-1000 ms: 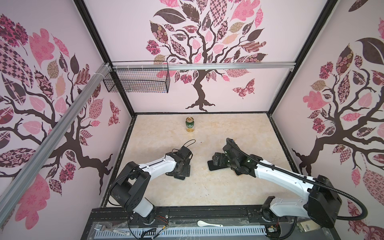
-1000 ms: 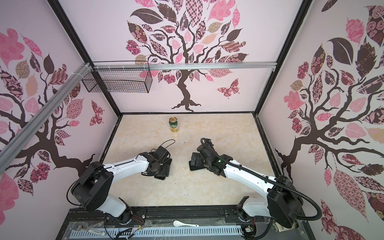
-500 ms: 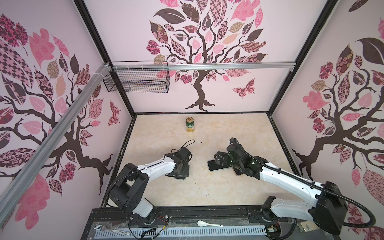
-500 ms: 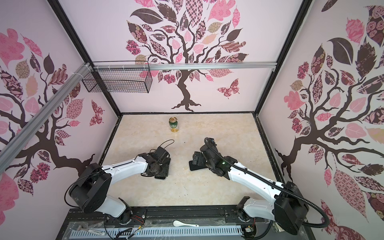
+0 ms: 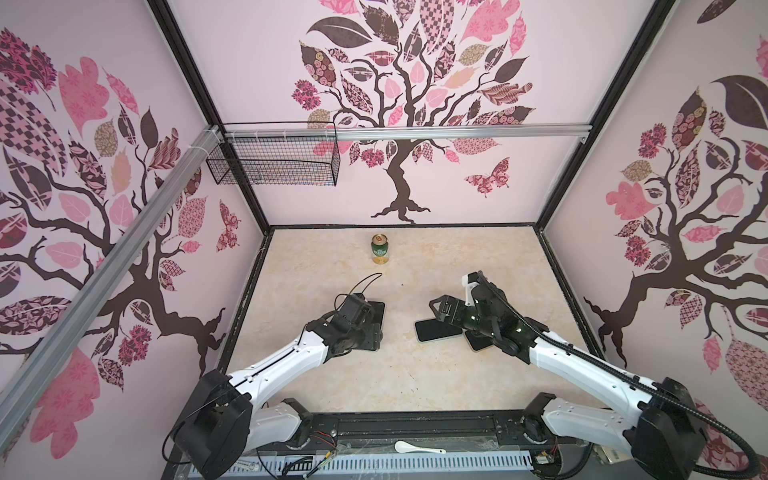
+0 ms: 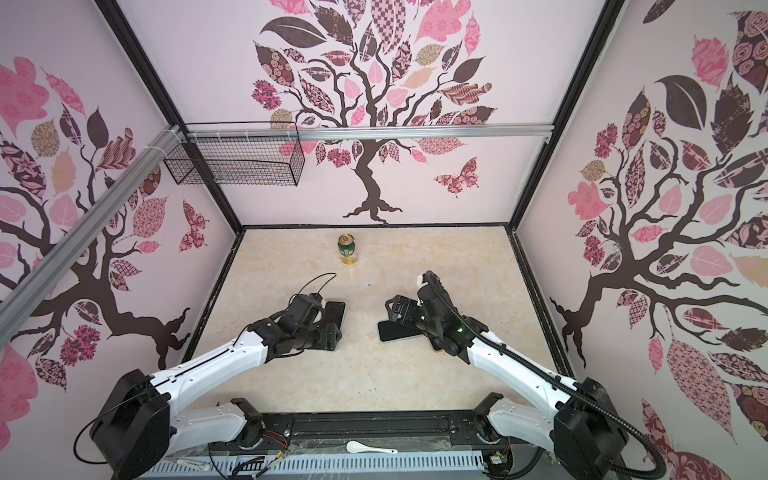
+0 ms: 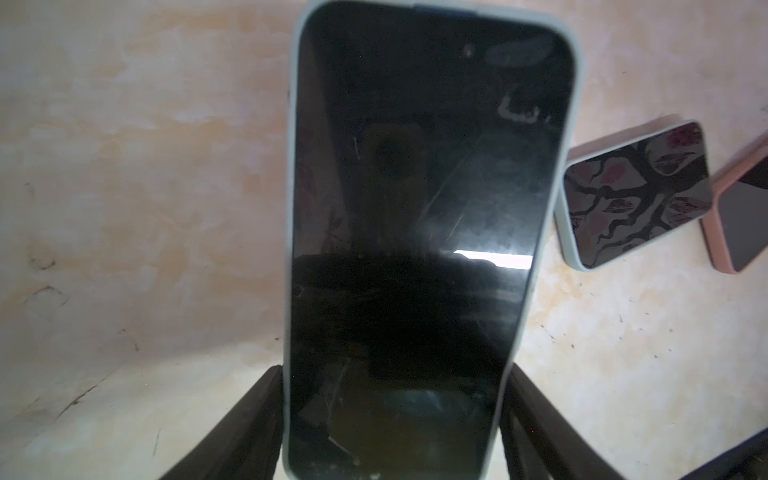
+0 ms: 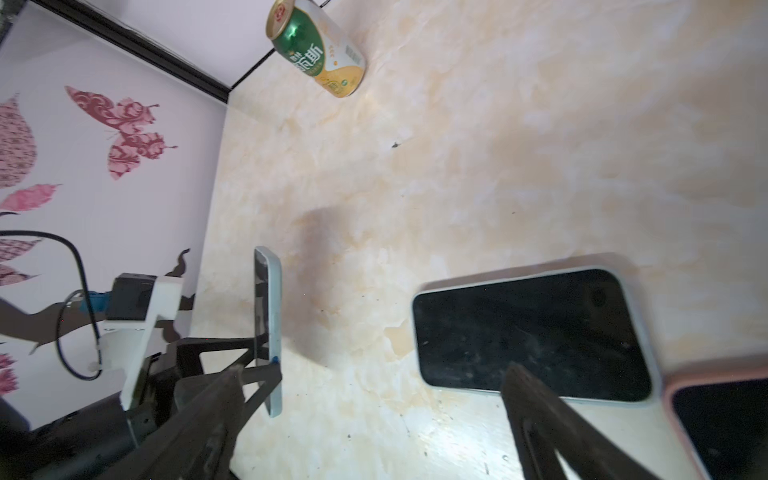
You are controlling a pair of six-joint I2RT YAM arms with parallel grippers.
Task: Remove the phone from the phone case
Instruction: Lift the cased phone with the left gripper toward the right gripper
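Table layout
The can (image 5: 380,249) stands rear centre on the table (image 5: 415,374); the cased phone (image 5: 376,309) sits left of centre, a second phone (image 5: 436,330) right of centre, and a third phone (image 8: 731,424) just beside it, further right.

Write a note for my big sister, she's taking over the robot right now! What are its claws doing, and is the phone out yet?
Left gripper: closed on the long sides of the phone, which sits fully inside its pale case.
Right gripper: open and empty, hovering by a second cased phone lying screen-up on the table. A pink-cased phone lies beside that one.
Done: one phone gripped.
Left: work the phone out of the case. Nothing is out yet.
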